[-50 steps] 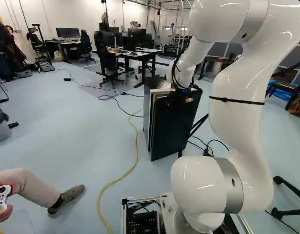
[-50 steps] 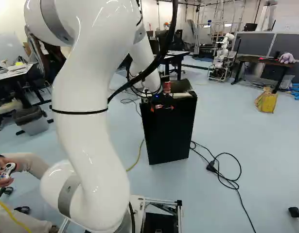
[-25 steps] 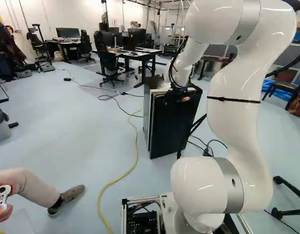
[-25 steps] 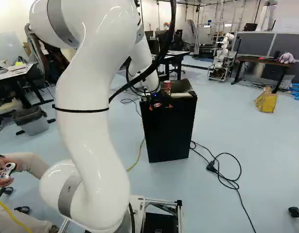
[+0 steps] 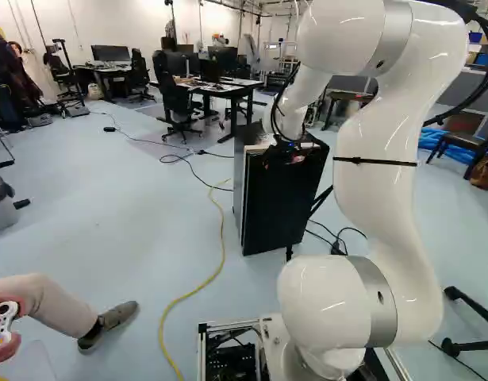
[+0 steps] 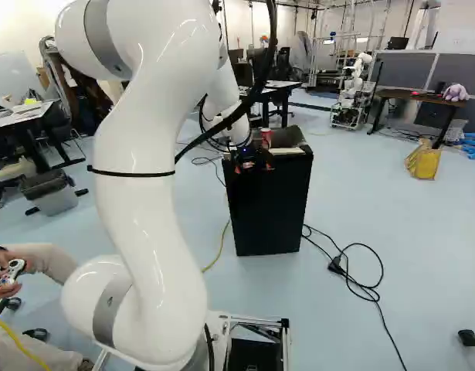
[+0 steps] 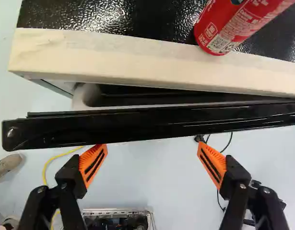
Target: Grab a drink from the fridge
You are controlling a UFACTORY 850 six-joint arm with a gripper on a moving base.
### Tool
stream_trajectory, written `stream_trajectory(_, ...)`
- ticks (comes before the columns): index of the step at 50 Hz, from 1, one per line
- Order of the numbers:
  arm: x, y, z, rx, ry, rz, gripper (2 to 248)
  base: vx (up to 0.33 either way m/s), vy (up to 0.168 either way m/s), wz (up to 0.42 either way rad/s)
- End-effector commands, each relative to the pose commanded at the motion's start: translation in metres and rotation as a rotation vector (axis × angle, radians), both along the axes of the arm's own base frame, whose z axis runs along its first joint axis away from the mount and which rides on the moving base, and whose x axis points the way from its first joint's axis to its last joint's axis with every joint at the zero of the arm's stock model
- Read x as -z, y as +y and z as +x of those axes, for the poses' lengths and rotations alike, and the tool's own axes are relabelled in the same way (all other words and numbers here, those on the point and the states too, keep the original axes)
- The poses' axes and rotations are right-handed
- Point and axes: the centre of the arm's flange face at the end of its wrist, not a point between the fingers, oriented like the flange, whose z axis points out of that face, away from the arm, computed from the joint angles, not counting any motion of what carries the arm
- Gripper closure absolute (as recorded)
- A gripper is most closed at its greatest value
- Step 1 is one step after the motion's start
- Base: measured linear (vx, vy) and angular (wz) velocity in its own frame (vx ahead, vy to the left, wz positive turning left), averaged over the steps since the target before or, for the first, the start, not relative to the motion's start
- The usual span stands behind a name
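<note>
Fridge door, both base views: swung nearer the cabinet since the earlier frames; your arm [image 5: 386, 143] has shifted with it.
Fridge, left base view: dark cabinet [image 5: 240, 171], black door [image 5: 283, 202] facing you, your arm's far end above it; yellow cable [image 5: 221, 246] on the floor beside.
Red can, right base view: one [image 6: 266, 137], on the fridge top, just beyond your pincer [image 6: 249, 160].
Door gap, wrist view: narrow, between the door's top edge and the pale front strip [image 7: 137, 52].
Pincer, wrist view: orange pads [image 7: 93, 165] wide apart, nothing clamped; door edge just ahead of you, red can past the strip.
</note>
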Motion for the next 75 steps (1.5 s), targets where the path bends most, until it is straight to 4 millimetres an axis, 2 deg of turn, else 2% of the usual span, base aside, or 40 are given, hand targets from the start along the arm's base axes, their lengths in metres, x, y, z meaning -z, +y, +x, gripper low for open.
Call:
stream_trajectory(42,0.001,0.014,0.024,-0.029,-0.018,-0.002,3,0.000,0.000,0.000)
stream_trajectory(64,0.001,0.015,0.025,-0.029,-0.018,-0.002,3,0.000,0.000,0.000)
stream_trajectory(75,0.001,0.015,0.015,-0.028,-0.010,-0.001,3,0.000,0.000,0.000)
